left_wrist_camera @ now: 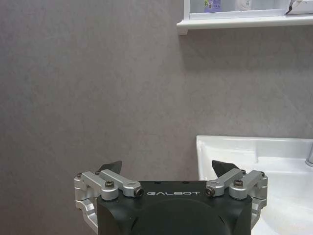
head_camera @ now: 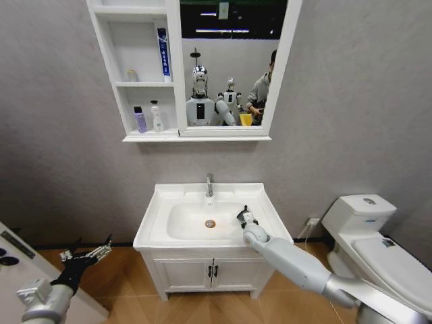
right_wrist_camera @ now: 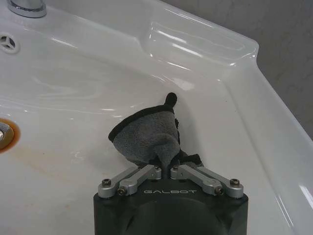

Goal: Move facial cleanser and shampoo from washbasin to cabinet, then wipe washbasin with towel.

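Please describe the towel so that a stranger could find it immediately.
Look at the white washbasin below the mirror cabinet. Inside its bowl, on the toilet side, the right gripper pinches the towel. It is a small crumpled dark grey cloth, the only dark soft thing on white ceramic.

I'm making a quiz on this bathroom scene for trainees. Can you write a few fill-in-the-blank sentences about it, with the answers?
1. The right gripper is shut on the ____.
2. The towel lies on the white ____.
3. The left gripper, off to the washbasin's left, is ____.
4. Two bottles stand on the cabinet's ____ shelf.

Missing words: towel; washbasin; open; lowest
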Available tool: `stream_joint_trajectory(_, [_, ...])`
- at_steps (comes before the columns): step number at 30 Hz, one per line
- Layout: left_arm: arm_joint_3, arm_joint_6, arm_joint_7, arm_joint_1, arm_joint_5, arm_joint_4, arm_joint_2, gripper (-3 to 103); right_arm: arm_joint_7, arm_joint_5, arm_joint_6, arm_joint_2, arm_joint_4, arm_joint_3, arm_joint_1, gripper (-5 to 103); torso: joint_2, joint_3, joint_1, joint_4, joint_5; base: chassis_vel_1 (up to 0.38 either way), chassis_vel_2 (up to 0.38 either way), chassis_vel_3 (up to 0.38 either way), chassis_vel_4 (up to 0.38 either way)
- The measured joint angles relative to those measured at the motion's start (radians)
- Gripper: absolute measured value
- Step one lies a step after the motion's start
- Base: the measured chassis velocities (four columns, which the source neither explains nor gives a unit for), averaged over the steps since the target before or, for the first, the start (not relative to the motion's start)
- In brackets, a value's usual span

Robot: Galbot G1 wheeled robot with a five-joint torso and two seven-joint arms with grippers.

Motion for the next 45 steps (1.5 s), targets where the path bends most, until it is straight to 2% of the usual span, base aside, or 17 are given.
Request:
stream_joint_trajectory(5, [0.0,0.0,0.0,0.0,0.0,0.0,0.0,100,-0.003,-0.012,0.001,0.03,-0.033,0.002,-0.001,3,0.0,0.0,0.0,-0.0004,-0.0001,0.0,0.0,0.0,0.0])
stream_joint_trajectory(17, [0.0,0.0,0.0,0.0,0.0,0.0,0.0,100,-0.049,0.007,0.013,0.226,-0.203,0.025,0.017,3,0.0,0.0,0.0,-0.0009,-0.0004,0.0,0.0,0.0,0.0])
stream_joint_trajectory(24, [0.0,0.0,0.0,0.0,0.0,0.0,0.0,100,-0.095,0.016,0.023,0.289,-0.254,0.048,0.029,3,0.0,0.0,0.0,-0.0004,0.0,0.0,0.0,0.0,0.0])
stream_joint_trajectory(29, [0.0,0.0,0.0,0.0,0.0,0.0,0.0,100,-0.114,0.044,0.023,0.3,-0.262,0.055,0.048,3,0.0,0.0,0.0,-0.0004,0.0,0.0,0.0,0.0,0.0])
stream_joint_trajectory(32, [0.0,0.0,0.0,0.0,0.0,0.0,0.0,100,-0.117,0.088,0.009,0.31,-0.269,0.061,0.069,3,0.0,0.0,0.0,-0.0004,-0.0001,0.0,0.0,0.0,0.0])
stream_joint_trajectory(34, [0.0,0.0,0.0,0.0,0.0,0.0,0.0,100,-0.096,0.159,-0.015,0.319,-0.272,0.064,0.09,3,0.0,0.0,0.0,-0.0003,-0.0001,0.0,0.0,0.0,0.0])
stream_joint_trajectory(40, [0.0,0.0,0.0,0.0,0.0,0.0,0.0,100,-0.082,0.14,-0.019,0.312,-0.277,0.056,0.099,3,0.0,0.0,0.0,0.0,0.0001,0.0,0.0,0.0,0.0])
stream_joint_trajectory(42, [0.0,0.0,0.0,0.0,0.0,0.0,0.0,100,-0.09,0.06,-0.018,0.256,-0.255,0.034,0.093,3,0.0,0.0,0.0,-0.0001,0.0001,0.0,0.0,0.0,0.0])
stream_joint_trajectory(43, [0.0,0.0,0.0,0.0,0.0,0.0,0.0,100,-0.09,0.06,-0.018,0.256,-0.255,0.034,0.093,3,0.0,0.0,0.0,-0.0001,0.0001,0.0,0.0,0.0,0.0])
stream_joint_trajectory(45, [0.0,0.0,0.0,0.0,0.0,0.0,0.0,100,-0.095,0.02,-0.019,0.177,-0.208,0.022,0.078,3,0.0,0.0,0.0,-0.0003,0.0003,0.0,0.0,0.0,0.0])
